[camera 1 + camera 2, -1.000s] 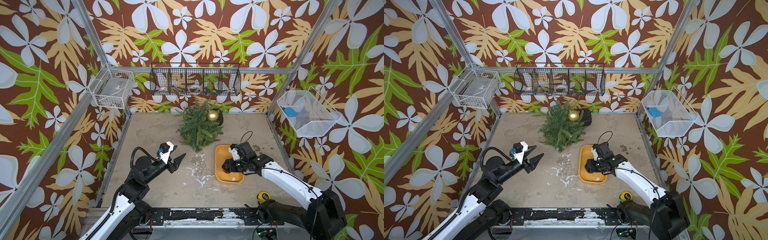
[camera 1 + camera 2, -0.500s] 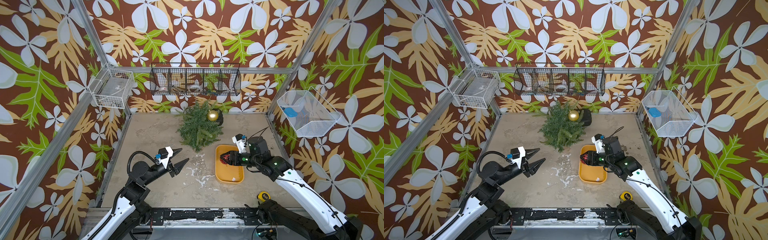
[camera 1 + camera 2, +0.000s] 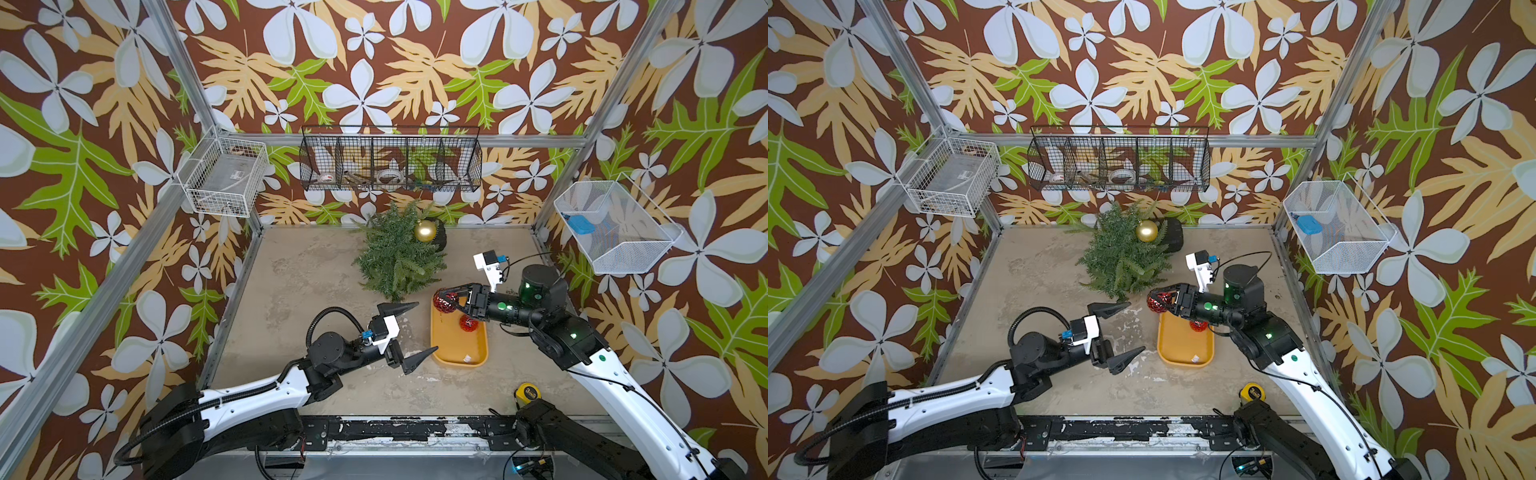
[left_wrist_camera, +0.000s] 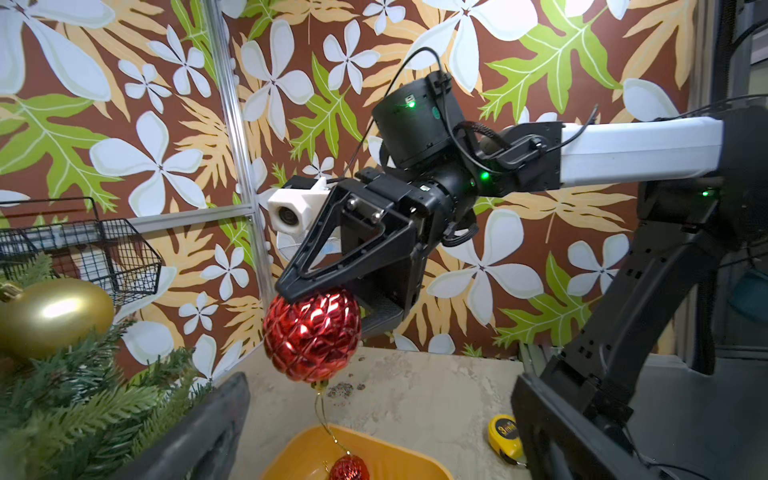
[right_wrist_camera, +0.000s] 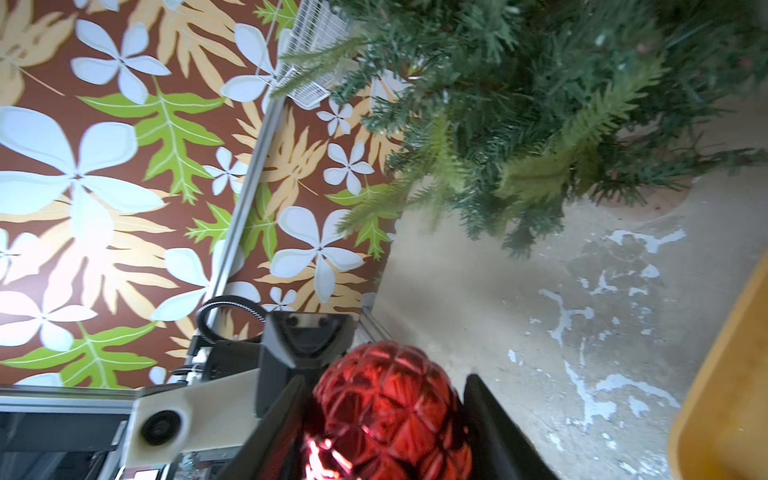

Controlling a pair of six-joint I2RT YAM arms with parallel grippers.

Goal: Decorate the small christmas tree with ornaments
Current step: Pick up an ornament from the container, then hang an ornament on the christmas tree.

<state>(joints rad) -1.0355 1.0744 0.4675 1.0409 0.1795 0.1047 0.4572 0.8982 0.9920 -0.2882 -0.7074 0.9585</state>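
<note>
The small christmas tree [image 3: 397,257] stood at the table's back, the gold ornament [image 3: 425,231] on it. The right gripper [image 3: 448,302] had lifted a red ornament [image 4: 311,334] clear of the yellow tray [image 3: 457,353], jaws clamped on it, near the branches (its twin [image 3: 468,323] lay in the tray). The left gripper [image 3: 427,326] had spread wide, empty, likely to assist the hanging.

My top views look down on the whole table [image 3: 311,270], both wrist views share the red ball [image 4: 311,334], right wrist nearer, facing tree [image 5: 540,83].
</note>
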